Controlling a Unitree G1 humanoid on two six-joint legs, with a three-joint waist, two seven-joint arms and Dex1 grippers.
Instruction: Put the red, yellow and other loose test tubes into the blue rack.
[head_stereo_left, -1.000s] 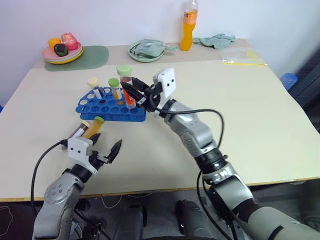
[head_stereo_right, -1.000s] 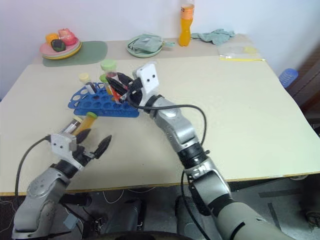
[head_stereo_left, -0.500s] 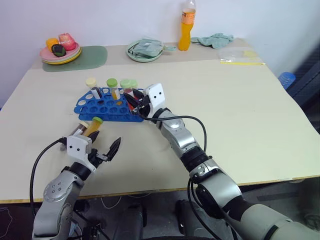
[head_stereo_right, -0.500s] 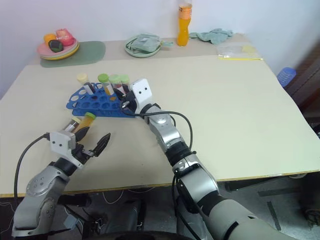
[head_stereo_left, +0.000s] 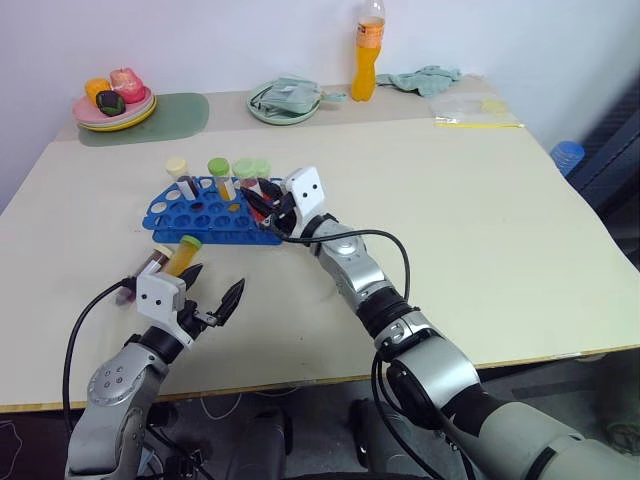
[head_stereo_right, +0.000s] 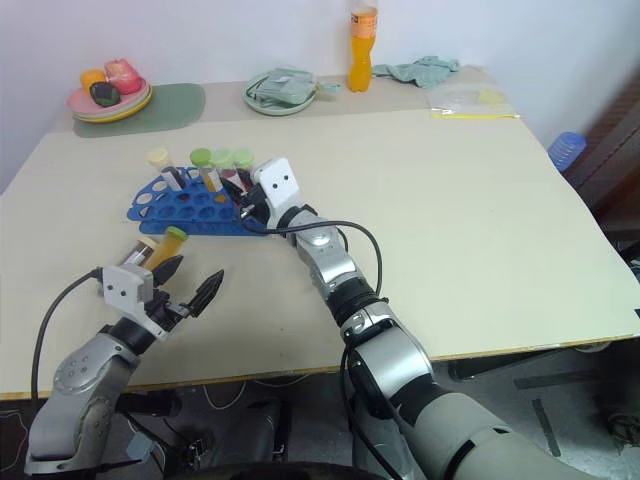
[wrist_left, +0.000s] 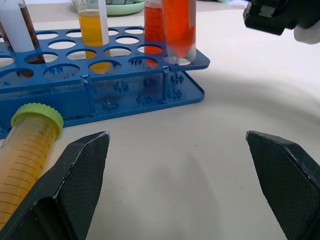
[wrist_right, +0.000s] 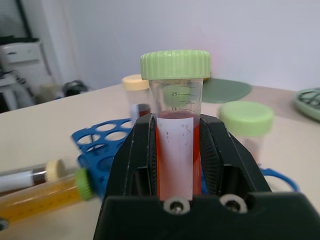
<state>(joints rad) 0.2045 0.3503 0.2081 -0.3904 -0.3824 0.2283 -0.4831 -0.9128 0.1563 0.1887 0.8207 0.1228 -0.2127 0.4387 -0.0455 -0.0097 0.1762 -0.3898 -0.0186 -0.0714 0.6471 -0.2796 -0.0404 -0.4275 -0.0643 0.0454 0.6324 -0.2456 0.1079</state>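
Blue rack (head_stereo_left: 205, 210) is a flat bright blue plastic plate with rows of round holes, sits on the beige table (head_stereo_left: 480, 210) toward its left-centre, long side running left-right; several capped tubes stand upright in its back row, a cream-capped one (head_stereo_left: 178, 174) at left, a green-capped yellow one (head_stereo_left: 219, 176) next, more green caps beside it. Right gripper (head_stereo_left: 262, 203) is clenched on a red tube (wrist_right: 176, 135) with a light green cap, held upright at the rack's right end; in the right wrist view black fingers (wrist_right: 135, 155) cover the tube's lower half so whether its tip sits in a hole is hard to tell. Left gripper (head_stereo_left: 211, 287) is released, jaws spread wide, hovering just off the table in front of the rack, nothing between them. Two loose tubes lie on the table just beside it: an orange-yellow one with green cap (head_stereo_left: 183, 254) and a dark one (head_stereo_left: 150, 266) partly hidden behind the wrist block. Far edge holds a plate of fruit (head_stereo_left: 112, 98) on a green mat (head_stereo_left: 178, 108), a green plate (head_stereo_left: 285, 100) with cloth, an orange drink bottle (head_stereo_left: 366, 48), a crumpled cloth (head_stereo_left: 425, 79) and a clear bag (head_stereo_left: 470, 107)
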